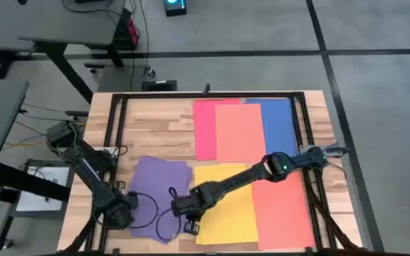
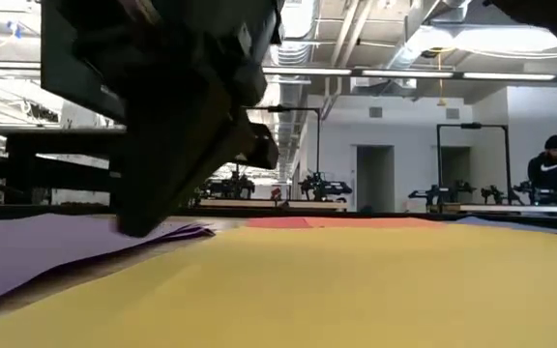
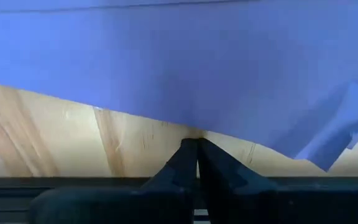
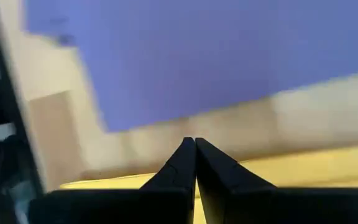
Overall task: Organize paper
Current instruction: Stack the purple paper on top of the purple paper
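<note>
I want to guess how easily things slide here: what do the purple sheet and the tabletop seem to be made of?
The purple sheet looks like thin matte paper: its edges are wavy and one corner curls up. The tabletop looks like light wood planks with visible grain and a smooth, faintly satin finish, though it may be a laminate.

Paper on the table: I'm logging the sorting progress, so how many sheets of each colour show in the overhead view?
Purple: 1 visible patch, crumpled, possibly several sheets
Yellow: 1
Pink-red: 1
Orange-salmon: 2
Blue: 1
Total: 6 visible patches; stacked sheets underneath cannot be counted.
</note>
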You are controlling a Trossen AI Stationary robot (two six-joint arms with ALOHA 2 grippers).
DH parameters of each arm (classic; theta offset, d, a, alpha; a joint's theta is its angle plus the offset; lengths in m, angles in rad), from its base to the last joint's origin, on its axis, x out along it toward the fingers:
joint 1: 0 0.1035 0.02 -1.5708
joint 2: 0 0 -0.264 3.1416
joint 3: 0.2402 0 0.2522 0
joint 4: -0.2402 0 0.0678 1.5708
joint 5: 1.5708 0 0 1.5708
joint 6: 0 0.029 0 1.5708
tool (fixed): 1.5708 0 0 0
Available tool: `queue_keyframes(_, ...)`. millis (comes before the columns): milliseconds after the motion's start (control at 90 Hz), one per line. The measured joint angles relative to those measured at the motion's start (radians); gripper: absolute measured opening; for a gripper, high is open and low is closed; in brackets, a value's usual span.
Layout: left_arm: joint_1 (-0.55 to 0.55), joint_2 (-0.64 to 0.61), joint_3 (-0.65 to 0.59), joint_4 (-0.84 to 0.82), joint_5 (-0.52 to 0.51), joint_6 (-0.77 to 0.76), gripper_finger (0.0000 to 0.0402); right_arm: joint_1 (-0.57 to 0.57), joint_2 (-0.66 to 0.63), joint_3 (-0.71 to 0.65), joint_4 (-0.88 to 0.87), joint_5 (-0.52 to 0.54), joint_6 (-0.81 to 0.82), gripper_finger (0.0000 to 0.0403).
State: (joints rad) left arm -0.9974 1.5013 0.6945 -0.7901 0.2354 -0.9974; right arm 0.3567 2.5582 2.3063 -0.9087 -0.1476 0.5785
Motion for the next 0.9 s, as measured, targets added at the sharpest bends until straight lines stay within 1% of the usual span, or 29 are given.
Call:
queue_keyframes(89,0.000,0.000,-0.001,0.007,0.000,0.020,0.0000,0.013,0.012,-0.027,0.077,0.006,-0.004,0.0000)
queue_keyframes(233,0.000,0.000,-0.002,0.014,-0.001,0.077,0.0000,0.009,0.013,-0.063,0.120,0.021,0.000,0.0000)
queue_keyframes(356,0.000,0.003,-0.002,0.017,0.000,0.177,0.0000,-0.003,0.012,-0.069,0.133,0.017,-0.008,0.0000)
queue_keyframes(433,0.004,0.004,-0.002,0.020,0.001,0.214,0.0000,-0.004,0.012,-0.071,0.150,0.016,-0.011,0.0000)
queue_keyframes(544,0.014,0.004,-0.003,0.039,0.001,0.202,0.0000,-0.009,0.014,-0.072,0.192,0.016,-0.011,0.0000)
queue_keyframes(744,0.032,0.004,-0.003,0.117,0.004,0.128,0.0000,-0.010,0.018,-0.073,0.308,0.021,-0.010,0.0000)
queue_keyframes(900,0.035,0.004,-0.002,0.130,0.000,0.089,0.0000,-0.008,0.018,-0.073,0.346,0.018,0.038,0.0000)
